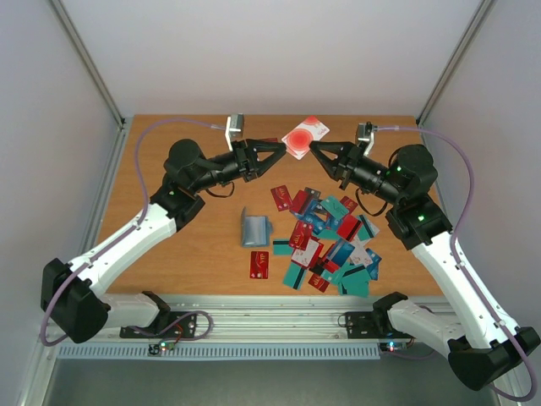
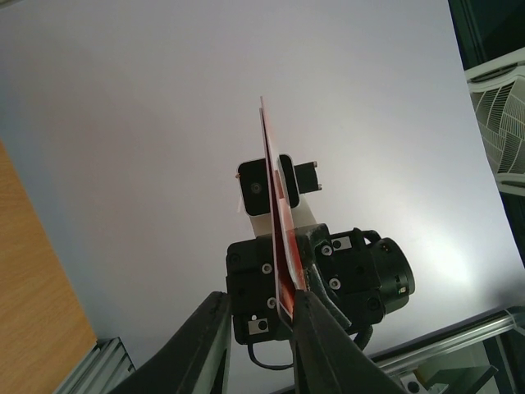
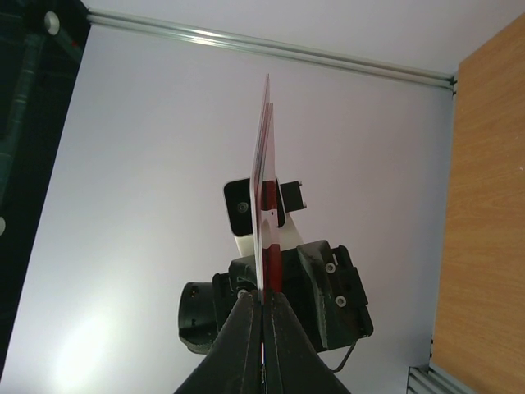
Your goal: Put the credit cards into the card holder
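A red and white credit card (image 1: 305, 138) hangs in the air over the back of the table, between my two grippers. My right gripper (image 1: 314, 149) is shut on its edge; the right wrist view shows the fingertips (image 3: 263, 300) pinched on the card (image 3: 264, 164), which is seen edge-on. My left gripper (image 1: 281, 150) is open, and the card (image 2: 275, 180) lies between its fingers (image 2: 258, 300), against the right one. The card holder (image 1: 254, 229) lies open on the table. A pile of red, teal, blue and white credit cards (image 1: 330, 241) lies to its right.
One red card (image 1: 259, 266) lies alone in front of the holder. The wooden table (image 1: 186, 254) is closed in by white walls at the left, right and back. A metal rail (image 1: 270, 309) runs along the near edge.
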You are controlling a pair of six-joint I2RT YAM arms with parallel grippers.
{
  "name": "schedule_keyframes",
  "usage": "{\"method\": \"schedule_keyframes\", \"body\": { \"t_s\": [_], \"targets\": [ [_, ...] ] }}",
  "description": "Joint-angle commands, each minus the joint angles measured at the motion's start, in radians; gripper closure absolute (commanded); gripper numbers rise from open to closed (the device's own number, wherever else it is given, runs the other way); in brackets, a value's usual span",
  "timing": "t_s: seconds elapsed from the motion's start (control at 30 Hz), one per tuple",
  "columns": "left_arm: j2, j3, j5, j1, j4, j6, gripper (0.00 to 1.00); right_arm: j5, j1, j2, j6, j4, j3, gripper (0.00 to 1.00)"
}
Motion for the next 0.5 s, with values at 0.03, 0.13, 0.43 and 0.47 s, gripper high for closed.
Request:
{"method": "schedule_keyframes", "body": {
  "t_s": [0.03,0.13,0.43,0.47],
  "targets": [
    [-0.011,-0.003,-0.009,0.005,0.047,0.003,0.76,-0.005,-0.002,-0.01,0.022,0.049,0.041,0.99],
    [0.0,-0.001,-0.008,0.005,0.06,-0.005,0.76,-0.006,-0.002,-0.01,0.029,0.081,0.035,0.99],
    [0.028,0.007,0.003,0.005,0.058,-0.02,0.8,-0.035,-0.002,0.001,0.046,0.139,0.017,0.99],
    [0.033,0.01,0.007,0.006,0.061,-0.026,0.8,-0.04,-0.002,0.004,0.046,0.144,0.015,0.99]
  ]
}}
